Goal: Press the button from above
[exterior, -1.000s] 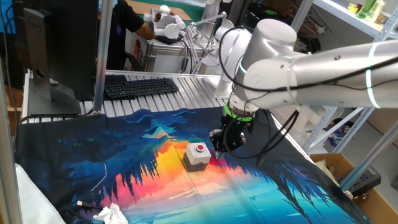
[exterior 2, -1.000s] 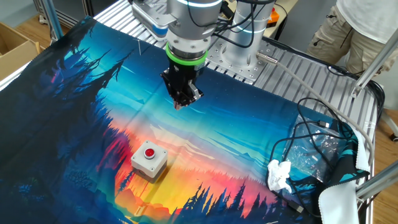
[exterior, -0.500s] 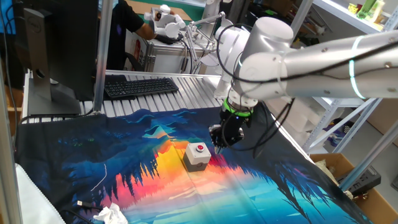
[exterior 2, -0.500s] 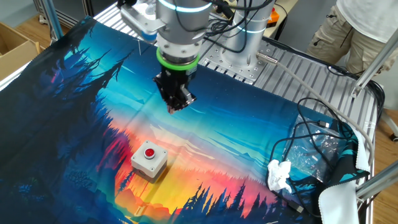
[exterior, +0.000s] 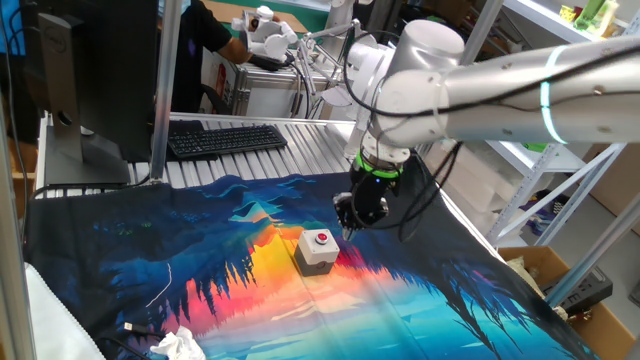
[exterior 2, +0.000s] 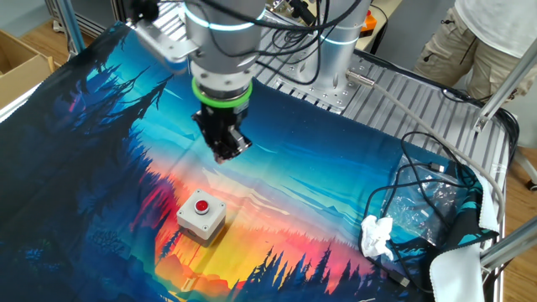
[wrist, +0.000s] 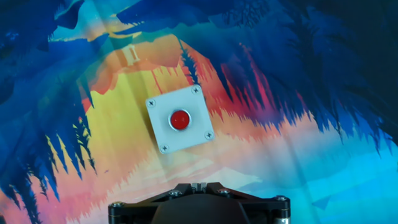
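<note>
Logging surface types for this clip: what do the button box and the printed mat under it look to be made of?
The button: a glossy red cap, likely plastic, in a matte light grey housing with a screw at each corner, probably moulded plastic, though painted metal cannot be ruled out. The mat: thin printed fabric, judging by its soft creases and slight sheen.

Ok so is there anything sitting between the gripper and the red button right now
Nothing visible. The gripper hangs in the air above the printed cloth, off to one side of the button. The hand view shows the button unobstructed, with only bare cloth around its grey housing.
</note>
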Action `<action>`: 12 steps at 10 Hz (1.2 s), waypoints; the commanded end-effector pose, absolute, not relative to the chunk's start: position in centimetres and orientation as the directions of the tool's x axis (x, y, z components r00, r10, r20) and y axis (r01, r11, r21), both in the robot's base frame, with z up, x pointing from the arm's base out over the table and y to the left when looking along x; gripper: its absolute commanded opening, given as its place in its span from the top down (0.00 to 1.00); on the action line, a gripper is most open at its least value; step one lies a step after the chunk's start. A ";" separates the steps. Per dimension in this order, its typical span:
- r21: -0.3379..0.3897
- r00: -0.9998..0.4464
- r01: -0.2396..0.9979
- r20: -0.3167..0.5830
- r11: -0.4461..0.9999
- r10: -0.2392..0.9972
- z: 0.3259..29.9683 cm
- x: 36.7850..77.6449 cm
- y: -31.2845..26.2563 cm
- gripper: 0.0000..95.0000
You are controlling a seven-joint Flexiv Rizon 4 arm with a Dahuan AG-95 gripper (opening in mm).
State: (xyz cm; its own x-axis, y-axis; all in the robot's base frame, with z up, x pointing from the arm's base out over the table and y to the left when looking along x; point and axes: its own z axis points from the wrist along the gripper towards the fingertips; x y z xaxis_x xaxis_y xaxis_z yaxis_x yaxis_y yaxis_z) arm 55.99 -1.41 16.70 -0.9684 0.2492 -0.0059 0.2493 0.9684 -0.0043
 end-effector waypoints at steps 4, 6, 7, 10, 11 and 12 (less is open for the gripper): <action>0.012 -0.968 0.250 0.010 0.968 0.250 16.5 57.9 -1.7 1.00; 0.015 -0.968 0.250 0.016 0.968 0.249 16.2 58.8 -1.8 1.00; 0.017 -0.968 0.250 0.019 0.968 0.250 16.1 59.0 -1.7 1.00; 0.017 -0.964 0.264 0.029 0.964 0.263 15.9 60.0 -1.0 1.00; 0.017 -0.963 0.267 0.031 0.964 0.266 16.0 60.2 -0.7 1.00; 0.016 -0.963 0.268 0.031 0.963 0.268 15.9 60.4 -0.5 1.00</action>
State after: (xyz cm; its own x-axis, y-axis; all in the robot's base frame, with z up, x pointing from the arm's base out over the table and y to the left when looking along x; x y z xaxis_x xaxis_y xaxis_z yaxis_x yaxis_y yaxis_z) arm 60.47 -0.40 15.86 -0.9630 0.2672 0.0351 0.2679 0.9633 0.0167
